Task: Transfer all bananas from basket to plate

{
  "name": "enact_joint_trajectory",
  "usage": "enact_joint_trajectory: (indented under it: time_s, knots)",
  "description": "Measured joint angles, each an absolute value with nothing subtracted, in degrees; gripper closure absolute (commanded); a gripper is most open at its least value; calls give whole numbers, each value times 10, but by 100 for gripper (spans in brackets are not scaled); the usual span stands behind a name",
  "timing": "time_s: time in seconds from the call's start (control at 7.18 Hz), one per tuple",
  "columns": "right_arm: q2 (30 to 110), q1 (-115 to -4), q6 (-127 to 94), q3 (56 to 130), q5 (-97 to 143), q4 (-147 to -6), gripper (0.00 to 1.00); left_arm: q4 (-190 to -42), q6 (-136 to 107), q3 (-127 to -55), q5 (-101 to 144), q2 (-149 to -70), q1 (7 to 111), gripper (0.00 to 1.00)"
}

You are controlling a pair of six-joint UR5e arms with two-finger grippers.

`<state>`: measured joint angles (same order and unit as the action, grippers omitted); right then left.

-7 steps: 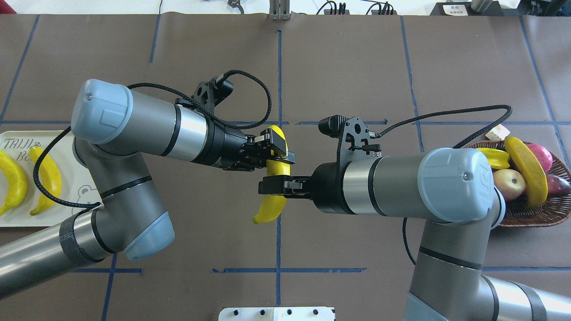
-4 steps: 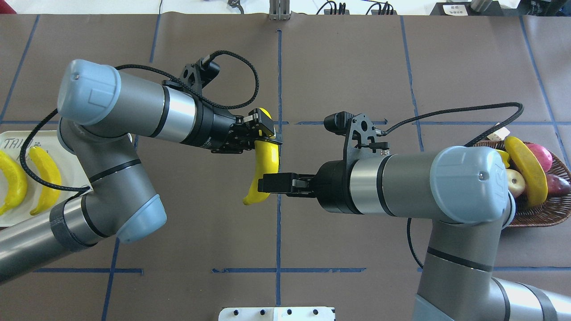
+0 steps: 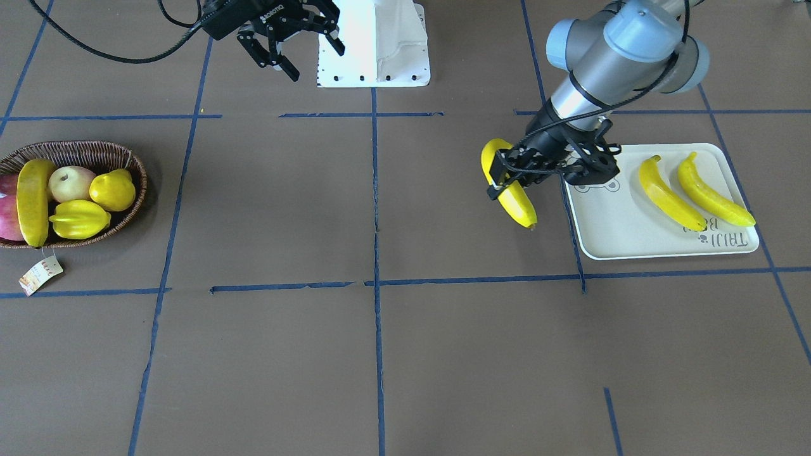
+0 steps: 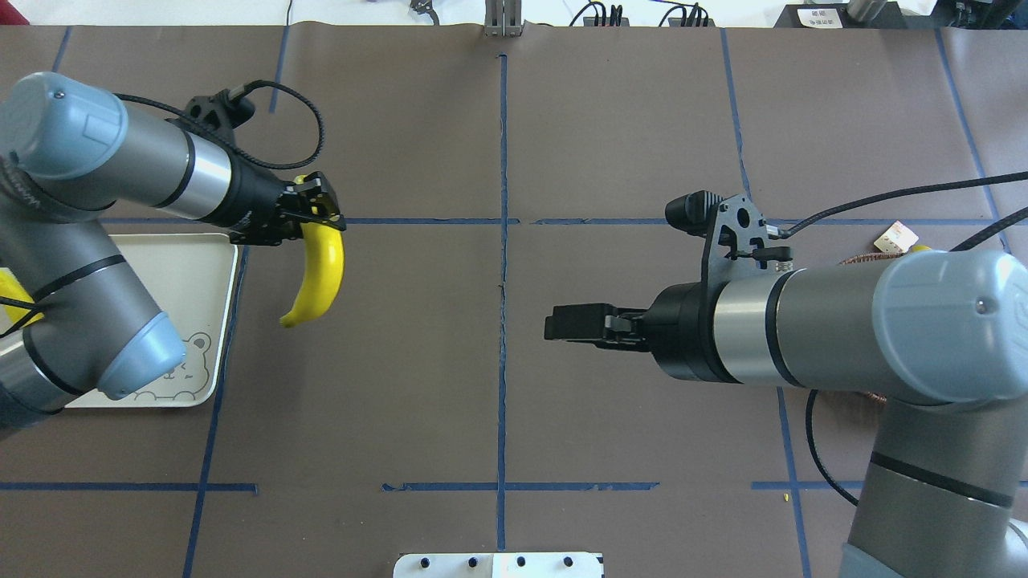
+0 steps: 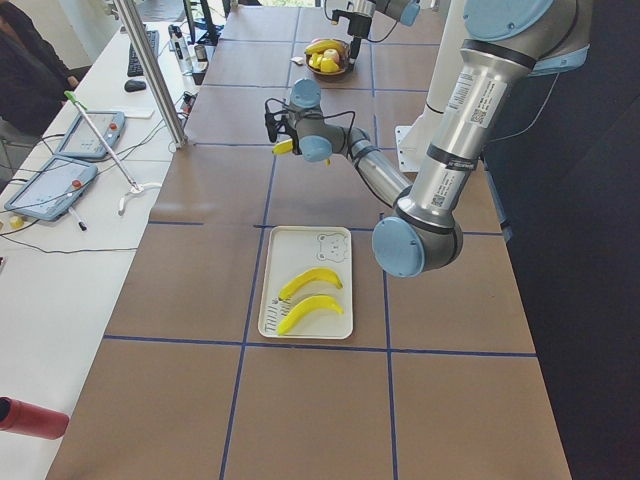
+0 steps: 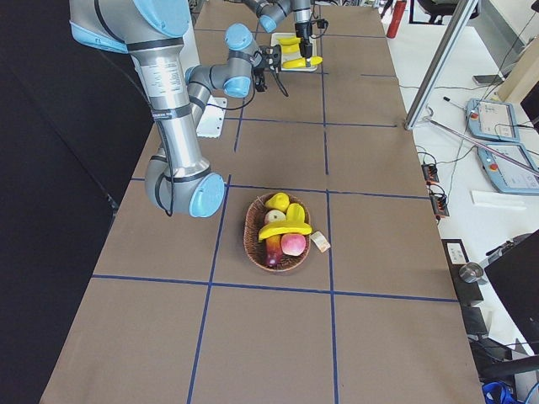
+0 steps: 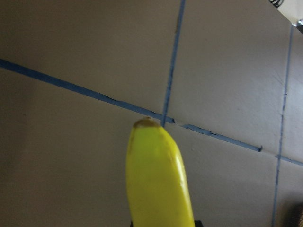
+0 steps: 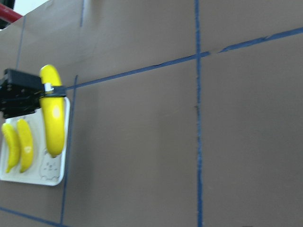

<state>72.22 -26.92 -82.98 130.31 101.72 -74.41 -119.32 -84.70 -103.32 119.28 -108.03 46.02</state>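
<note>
A banana (image 4: 320,271) is clamped near one end by the left gripper (image 4: 318,212), just beside the plate (image 4: 186,273).
The left gripper's fingers are closed tightly on the fruit, which is held off the table just past the plate edge nearest the table's middle. Two bananas (image 3: 668,193) are laid side by side on the plate. The right gripper (image 4: 551,326) is held over the table's middle with its fingers spread wide and nothing between them. One banana (image 3: 31,202) is left in the basket (image 3: 137,170) among other fruit, at the table's far end on the robot's right.
</note>
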Motion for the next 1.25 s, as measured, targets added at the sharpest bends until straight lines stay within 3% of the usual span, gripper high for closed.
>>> enact_joint_trajectory:
  time_s: [0.42,0.56,0.7,1.25]
  knots:
    - [763,-334,-760,1326,1019,-881,0,-1185,-762,-1032,1153,-936,482,100]
    - [794,-358,-705,1327,1021,-892,0,-1185,-742,-1029,1136,-905,482,67]
    - [825,-387,-646,1325,1030,-895,0,-1185,-728,-1026,1118,-885,482,2]
    - [917,-514,-457,1297,1124,-893,0,-1185,-702,-1034,1112,-876,484,1]
